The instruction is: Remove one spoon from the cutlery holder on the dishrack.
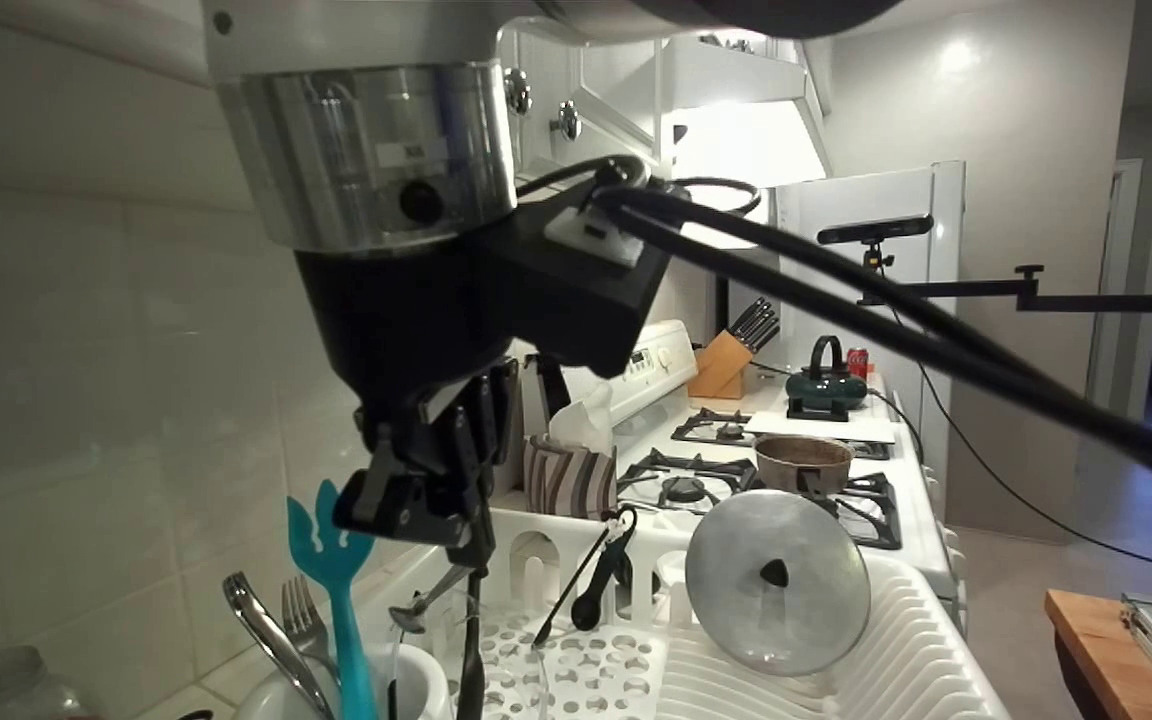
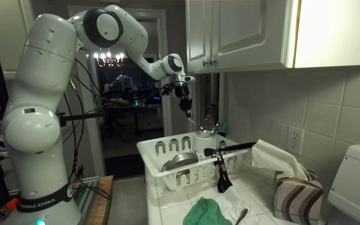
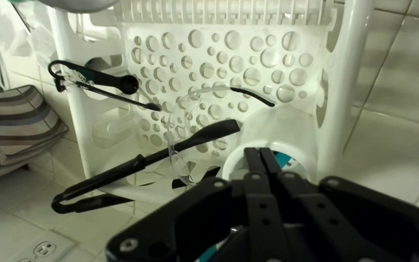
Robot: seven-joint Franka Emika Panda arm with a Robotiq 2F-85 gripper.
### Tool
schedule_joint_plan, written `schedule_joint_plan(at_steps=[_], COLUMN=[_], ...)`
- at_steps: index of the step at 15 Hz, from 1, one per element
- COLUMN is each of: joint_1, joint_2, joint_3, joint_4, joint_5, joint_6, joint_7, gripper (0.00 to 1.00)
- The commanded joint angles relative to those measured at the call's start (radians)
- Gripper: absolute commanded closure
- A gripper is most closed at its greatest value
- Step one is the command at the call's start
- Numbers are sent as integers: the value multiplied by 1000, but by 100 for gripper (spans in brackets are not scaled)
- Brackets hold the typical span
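The spoon (image 1: 420, 608) hangs just above the mouth of the cutlery holder (image 2: 202, 145), caught near its handle's end: the claw (image 3: 260, 154) has its fingers together, clamped on it. Its long axis slants from the fingertips down to the bowl, the bowl leaning toward the tiled wall (image 1: 56, 350), with the claw higher and off to the holder's side away from that wall. There is one arm (image 2: 47, 65), so the reach is its alone. In both exterior views the bowl looks above the holder's rim; whether it touches the utensils there I cannot tell. I judge the removal done but for setting the spoon down, a move over and down toward the rack being called for next.

Counted outward: one spoon in the claw; in the holder, at least one fork (image 1: 307, 615), one teal utensil (image 1: 339, 572) and one curved metal handle (image 1: 271, 637). One dishrack (image 3: 353, 65) around the holder. Just beside the holder, one pair of clear glasses (image 3: 253, 95) and one of black tongs (image 3: 133, 168). Across the rack from it, at least two black measuring spoons (image 3: 104, 77). Well apart from it, toward the stove (image 1: 681, 490), one lid (image 1: 786, 610), one tissue box (image 2: 297, 197), one green cloth (image 2: 205, 214).
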Motion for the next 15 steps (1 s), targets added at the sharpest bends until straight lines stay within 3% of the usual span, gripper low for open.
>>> schedule_joint_plan(at_steps=[1, 8, 15], joint_1=[-9, -93, -203], joint_2=[-71, -120, -128], joint_3=[19, 48, 55], joint_4=[-75, -223, -353], joint_5=[27, 184, 317], joint_6=[-95, -135, 101], joint_7=[64, -5, -351], gripper=[99, 99, 99])
